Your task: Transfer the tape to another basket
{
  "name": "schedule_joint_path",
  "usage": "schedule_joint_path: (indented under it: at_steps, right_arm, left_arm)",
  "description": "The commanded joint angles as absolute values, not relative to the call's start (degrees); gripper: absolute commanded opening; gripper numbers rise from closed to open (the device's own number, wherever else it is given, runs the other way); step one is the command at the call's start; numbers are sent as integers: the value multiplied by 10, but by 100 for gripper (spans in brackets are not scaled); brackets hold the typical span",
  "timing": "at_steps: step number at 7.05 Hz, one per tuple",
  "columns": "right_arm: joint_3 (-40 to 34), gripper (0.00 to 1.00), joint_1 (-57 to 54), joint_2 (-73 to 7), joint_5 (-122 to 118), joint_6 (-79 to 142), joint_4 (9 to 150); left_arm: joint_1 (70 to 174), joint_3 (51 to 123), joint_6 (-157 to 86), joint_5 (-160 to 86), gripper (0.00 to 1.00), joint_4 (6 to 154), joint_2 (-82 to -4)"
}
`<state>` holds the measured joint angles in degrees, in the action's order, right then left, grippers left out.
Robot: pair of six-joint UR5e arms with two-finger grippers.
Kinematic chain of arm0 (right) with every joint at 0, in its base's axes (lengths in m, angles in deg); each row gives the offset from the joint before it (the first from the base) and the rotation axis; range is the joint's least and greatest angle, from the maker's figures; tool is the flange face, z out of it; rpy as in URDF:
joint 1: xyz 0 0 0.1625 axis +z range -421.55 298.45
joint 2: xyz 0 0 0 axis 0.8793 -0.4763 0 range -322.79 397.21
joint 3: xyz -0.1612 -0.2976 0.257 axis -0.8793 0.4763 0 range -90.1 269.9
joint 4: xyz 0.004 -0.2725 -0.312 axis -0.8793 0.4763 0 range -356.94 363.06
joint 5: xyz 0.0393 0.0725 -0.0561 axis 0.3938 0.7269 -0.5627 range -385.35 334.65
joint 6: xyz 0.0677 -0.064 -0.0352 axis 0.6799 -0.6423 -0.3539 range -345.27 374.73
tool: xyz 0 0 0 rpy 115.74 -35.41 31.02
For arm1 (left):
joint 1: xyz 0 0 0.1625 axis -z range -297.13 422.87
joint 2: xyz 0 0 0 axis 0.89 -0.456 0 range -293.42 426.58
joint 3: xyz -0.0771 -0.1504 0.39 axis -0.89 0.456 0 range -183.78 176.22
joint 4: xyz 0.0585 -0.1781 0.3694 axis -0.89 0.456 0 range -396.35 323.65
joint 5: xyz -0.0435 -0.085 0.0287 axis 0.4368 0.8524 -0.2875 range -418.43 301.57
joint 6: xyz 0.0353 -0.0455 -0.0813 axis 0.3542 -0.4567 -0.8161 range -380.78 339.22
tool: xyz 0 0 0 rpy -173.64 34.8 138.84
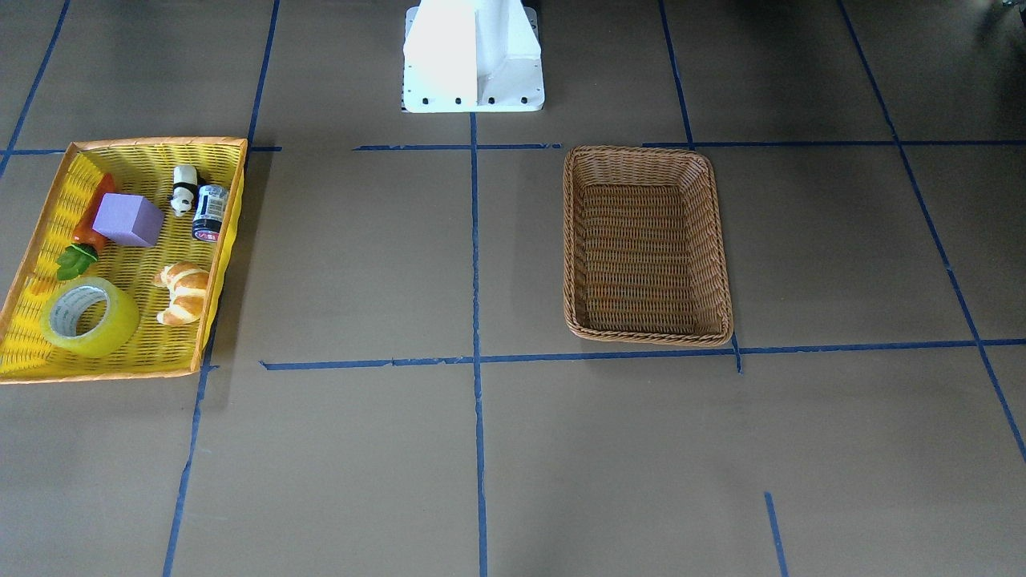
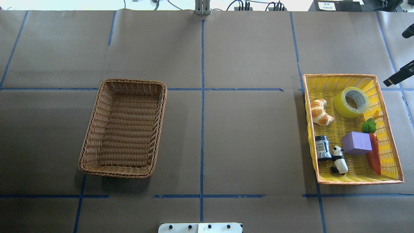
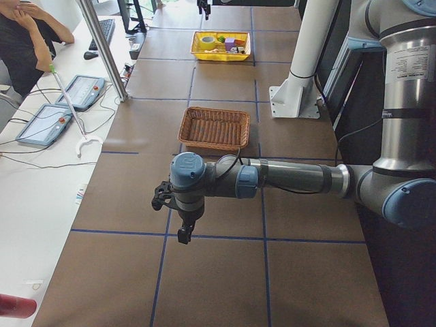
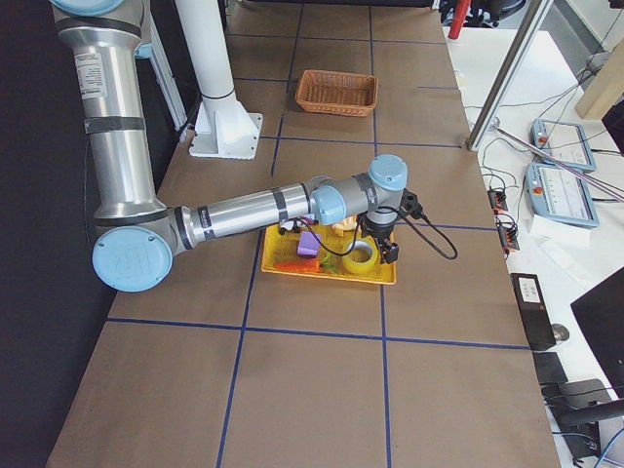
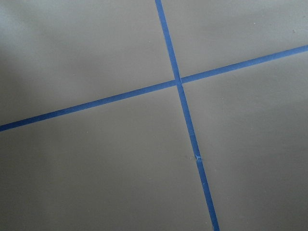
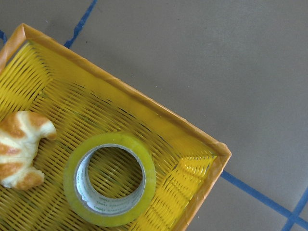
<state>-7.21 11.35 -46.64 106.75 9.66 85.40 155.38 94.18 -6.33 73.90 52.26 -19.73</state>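
Hovering the right gripper [image 4: 387, 252] over the tape [image 6: 109, 179], flat below it in the tray [image 6: 144, 103], we keep it open; we judge this tape light, stiff, best pinched across its wall.

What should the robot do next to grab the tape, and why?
Probably lower the right arm straight toward the tape. Its wrist camera looks down on the roll, which lies flat and untouched in a corner of the yellow tray; the brown basket is empty.
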Motion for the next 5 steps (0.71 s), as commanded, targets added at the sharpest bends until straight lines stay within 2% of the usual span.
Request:
schedule_joint_path:
  at_steps: [1,5]
  right_arm:
    - [-41,100,95,-466,1068,132,805]
    - [31,99,53,-464,1066,168,704]
  left_arm:
    - [1553,941,-64,739,100,527,-197]
    - [1554,940,-64,739,100,527,-197]
